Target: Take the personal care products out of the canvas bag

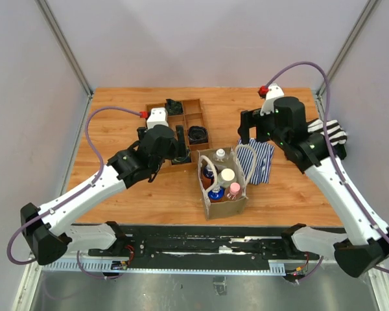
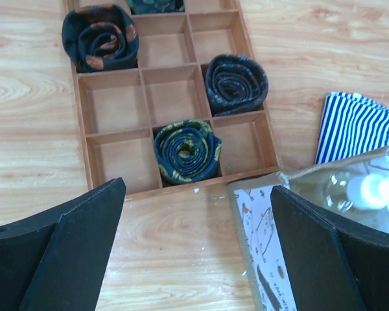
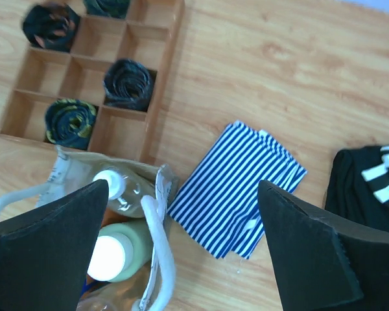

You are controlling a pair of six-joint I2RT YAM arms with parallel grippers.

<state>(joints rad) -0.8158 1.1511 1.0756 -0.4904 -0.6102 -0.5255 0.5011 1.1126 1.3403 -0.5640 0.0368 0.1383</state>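
The tan canvas bag (image 1: 225, 208) with white looped handles stands upright at the table's near middle. Inside it are a clear bottle with a white cap (image 1: 220, 155), a cream bottle with a wide white cap (image 1: 227, 176), a pink-capped bottle (image 1: 234, 189) and orange bottles with blue tops (image 1: 215, 193). My left gripper (image 1: 180, 144) is open and empty, just left of the bag; its wrist view shows the bag's corner (image 2: 259, 259) by the right finger. My right gripper (image 1: 249, 126) is open and empty above the bag's far right; its view shows the clear bottle (image 3: 110, 181) and the cream bottle (image 3: 110, 256).
A brown wooden compartment tray (image 1: 194, 120) with dark coiled items (image 2: 187, 150) lies behind and left of the bag. A blue-and-white striped cloth (image 1: 258, 162) lies right of the bag. A black-and-white cloth (image 1: 330, 133) lies under the right arm.
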